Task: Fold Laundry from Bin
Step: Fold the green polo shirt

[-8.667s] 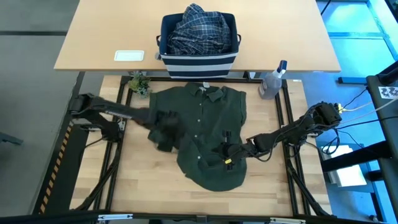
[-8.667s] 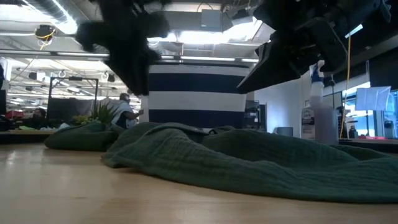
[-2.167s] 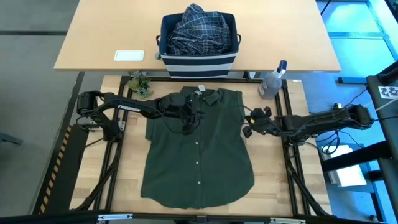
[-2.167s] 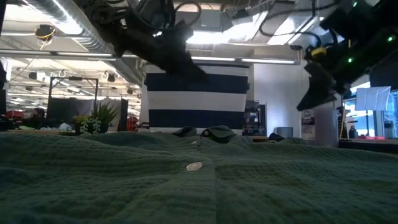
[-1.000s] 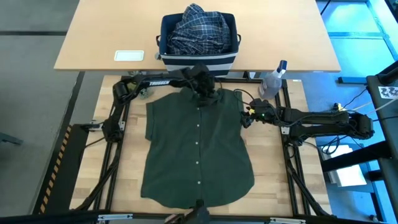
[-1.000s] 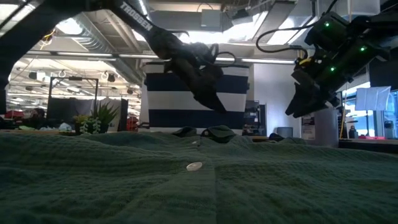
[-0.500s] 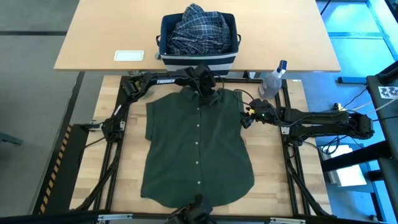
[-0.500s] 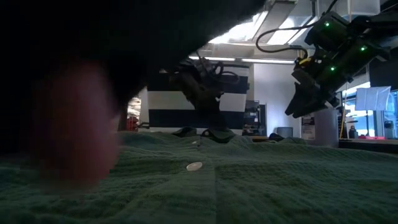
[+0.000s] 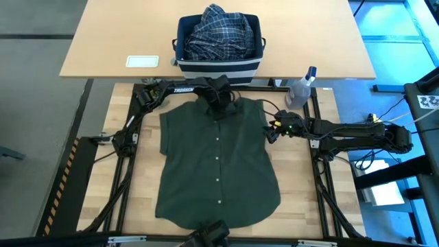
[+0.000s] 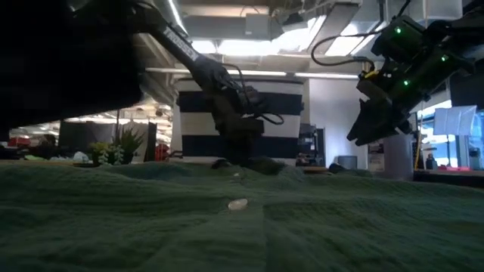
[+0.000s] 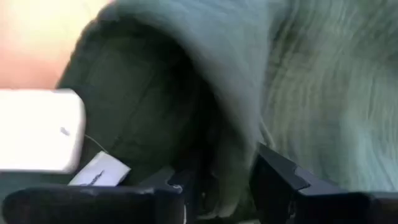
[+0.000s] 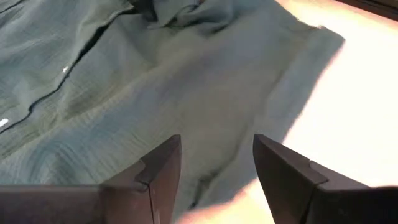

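Worktop: olive shirt flat, collar toward bin.
Left tool: you see it at the collar, fingers astride cloth, partly closed.
Right tool: open, empty, nearer right sleeve.

Workshop hall around a pale wooden surface

Beyond the left claw stands a second, light tan rectangular tabletop with a small white flat card lying on it; a small green potted plant sits at the near surface's corner on that claw's outer side. Just beyond the right claw stands a clear plastic spray bottle with a blue top. Grey floor lies outside the black metal frame. Level across the surface, silver ceiling ducts and bright strip lights run overhead, with a white wall behind.
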Robot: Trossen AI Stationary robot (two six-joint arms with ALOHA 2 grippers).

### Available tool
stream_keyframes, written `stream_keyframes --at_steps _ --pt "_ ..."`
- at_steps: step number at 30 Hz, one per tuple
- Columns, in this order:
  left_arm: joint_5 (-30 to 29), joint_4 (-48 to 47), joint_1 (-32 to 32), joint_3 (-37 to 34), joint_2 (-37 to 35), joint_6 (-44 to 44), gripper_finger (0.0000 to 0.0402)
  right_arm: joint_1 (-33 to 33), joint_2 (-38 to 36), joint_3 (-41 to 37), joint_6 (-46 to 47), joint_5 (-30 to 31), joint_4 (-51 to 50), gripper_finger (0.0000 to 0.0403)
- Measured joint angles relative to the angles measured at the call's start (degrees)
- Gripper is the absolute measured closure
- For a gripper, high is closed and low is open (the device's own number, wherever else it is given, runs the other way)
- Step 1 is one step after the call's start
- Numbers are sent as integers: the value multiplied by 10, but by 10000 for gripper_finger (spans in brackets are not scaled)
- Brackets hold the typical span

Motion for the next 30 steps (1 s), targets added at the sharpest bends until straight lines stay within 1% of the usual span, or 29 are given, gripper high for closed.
stream_keyframes --at_steps 6,10,12,14,16,20,22,25,30 --pt "-10 -108 10 2 -4 33 295 0 0 0 0 -20 0 203" --pt "3 -144 17 1 -8 42 310 0 0 0 0 -27 -1 203" --pt "23 -151 24 -1 -15 45 317 0 0 0 0 -41 -4 203" --pt "40 -152 27 -2 -30 52 322 0 0 0 -1 -65 -11 203" --pt "43 -151 30 -2 -53 61 324 0 0 0 -2 -94 -26 203" --pt "35 -152 32 -2 -98 71 323 0 0 0 -1 -136 -62 203" --pt "31 -144 29 -2 -120 85 320 7 0 0 -1 -146 -75 203" --pt "32 -109 16 0 -143 105 314 39 0 0 11 -149 -85 203" --pt "32 -53 -14 -1 -138 142 293 127 0 1 76 -144 -82 203"
